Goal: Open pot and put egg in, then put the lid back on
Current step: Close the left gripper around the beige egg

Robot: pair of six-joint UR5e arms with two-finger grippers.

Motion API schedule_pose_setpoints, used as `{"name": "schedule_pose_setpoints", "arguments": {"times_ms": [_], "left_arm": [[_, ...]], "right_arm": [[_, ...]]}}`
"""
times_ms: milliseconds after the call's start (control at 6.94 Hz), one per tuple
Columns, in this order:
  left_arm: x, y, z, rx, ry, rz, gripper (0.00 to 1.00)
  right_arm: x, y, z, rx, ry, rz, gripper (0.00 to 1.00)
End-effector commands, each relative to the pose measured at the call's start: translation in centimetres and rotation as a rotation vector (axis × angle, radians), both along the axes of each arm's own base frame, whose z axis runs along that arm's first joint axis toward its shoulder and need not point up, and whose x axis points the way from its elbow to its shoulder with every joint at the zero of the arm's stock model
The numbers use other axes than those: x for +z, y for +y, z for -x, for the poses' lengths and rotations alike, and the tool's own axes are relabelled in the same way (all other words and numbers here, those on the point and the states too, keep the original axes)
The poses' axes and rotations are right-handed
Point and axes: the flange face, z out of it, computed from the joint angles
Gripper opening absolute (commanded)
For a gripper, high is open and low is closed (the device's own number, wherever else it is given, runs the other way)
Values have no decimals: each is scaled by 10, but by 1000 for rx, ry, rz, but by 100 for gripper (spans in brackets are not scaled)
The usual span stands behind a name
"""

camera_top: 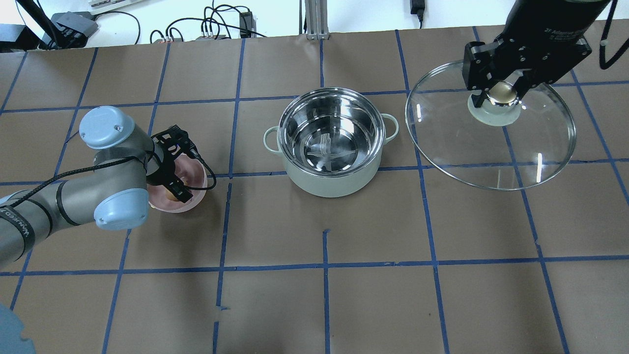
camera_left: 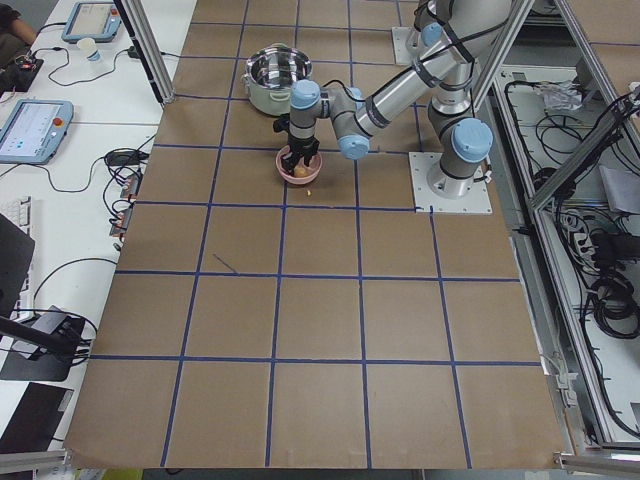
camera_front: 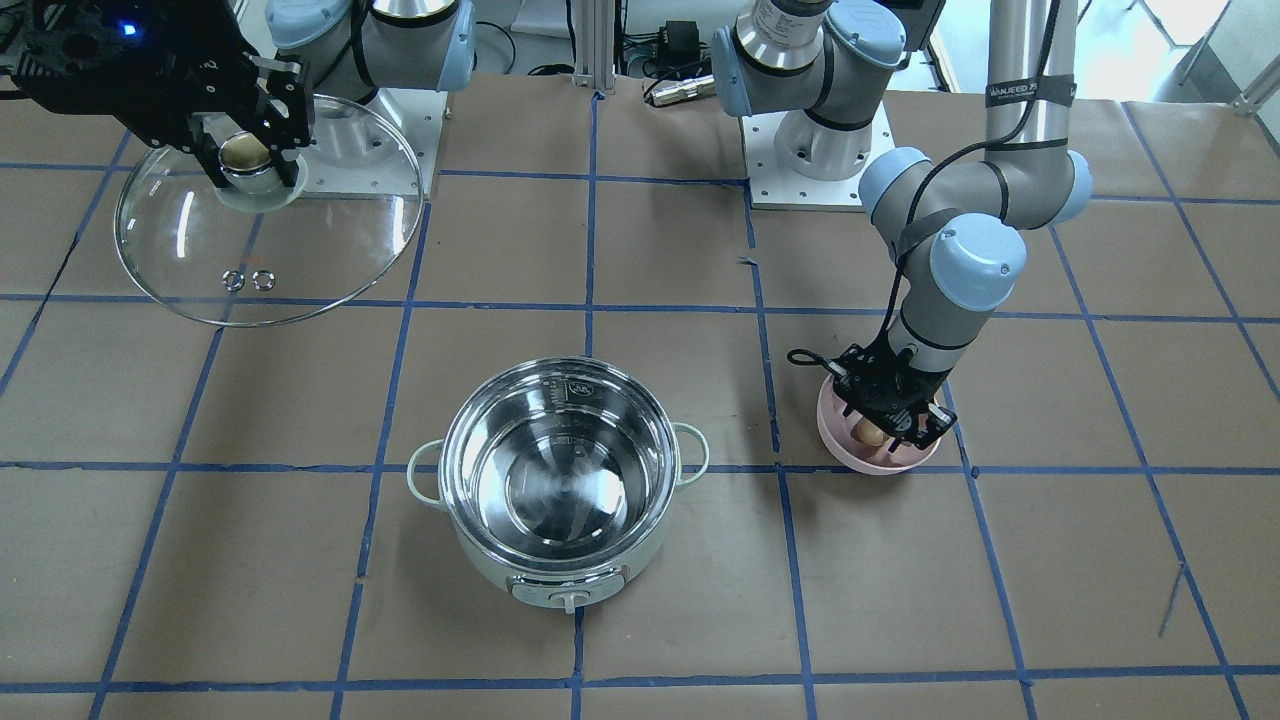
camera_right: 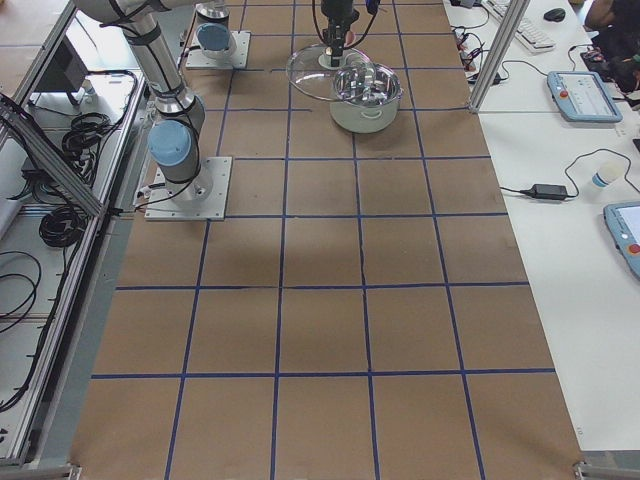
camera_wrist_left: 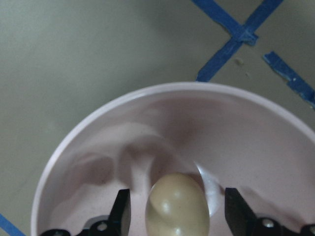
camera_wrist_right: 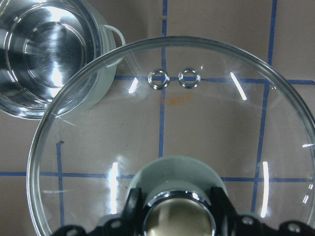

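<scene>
The mint-green pot [camera_top: 329, 183] stands open and empty mid-table, steel inside showing; it also shows in the front view [camera_front: 567, 590]. My right gripper [camera_top: 501, 91] is shut on the knob of the glass lid [camera_top: 467, 142] and holds it in the air to the right of the pot, roughly level; the right wrist view shows the lid [camera_wrist_right: 187, 118] with the pot's edge beneath. The egg [camera_wrist_left: 177, 206] lies in a pink bowl [camera_wrist_left: 246, 137] left of the pot. My left gripper [camera_wrist_left: 177, 216] is lowered into the bowl, its fingers open on either side of the egg with small gaps.
The pink bowl [camera_top: 194, 184] sits about one grid square left of the pot. The table is brown paper with a blue tape grid. The arm bases [camera_front: 820, 150] stand at the robot's edge of the table.
</scene>
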Motion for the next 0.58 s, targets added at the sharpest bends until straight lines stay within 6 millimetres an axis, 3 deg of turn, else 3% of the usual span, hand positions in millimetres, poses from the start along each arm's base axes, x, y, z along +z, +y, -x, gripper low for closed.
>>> {"name": "schedule_pose_setpoints", "arguments": {"times_ms": [0,432], "left_arm": [[0,0,0,-1,1,-1,73],[-2,2,1,2,3,-7,73]], "right_arm": [[0,0,0,1,0,0,8],[0,0,0,2,0,0,8]]}}
